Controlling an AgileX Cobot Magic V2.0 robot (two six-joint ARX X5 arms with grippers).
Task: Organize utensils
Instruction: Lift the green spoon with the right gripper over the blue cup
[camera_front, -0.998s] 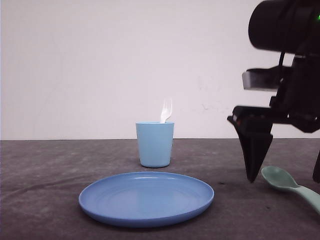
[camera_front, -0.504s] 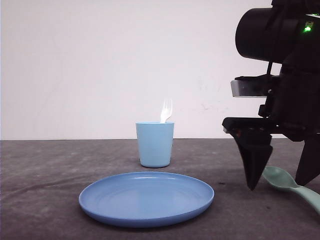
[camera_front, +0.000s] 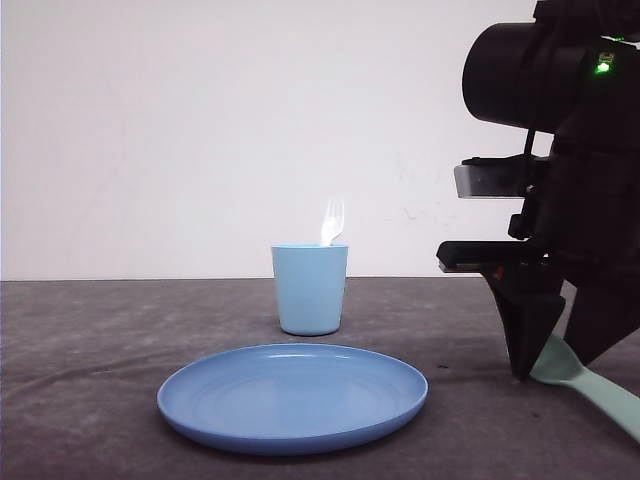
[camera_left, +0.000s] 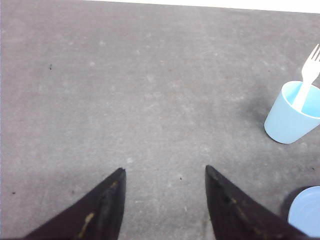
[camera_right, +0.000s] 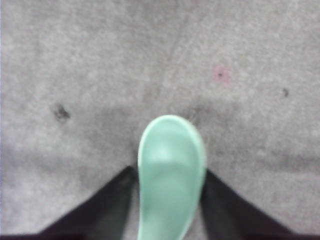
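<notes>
Nearest: round blue plate (camera_front: 292, 396) flat on the grey worktop (camera_front: 90, 350), front centre. Just right of it, right pincer (camera_front: 553, 360) is down at the surface, fingers straddling the pale mint-green plastic spoon (camera_front: 592, 384), which lies on the worktop. Right wrist view: spoon bowl (camera_right: 172, 172) sits between both fingers, touching or nearly so (firm grip or not, cannot tell). Behind the plate: light blue plastic cup (camera_front: 310, 288), upright, small white plastic fork (camera_front: 332, 222) standing in it, tines up. Left pincer (camera_left: 165, 176) spread wide over bare worktop, holding nothing.
</notes>
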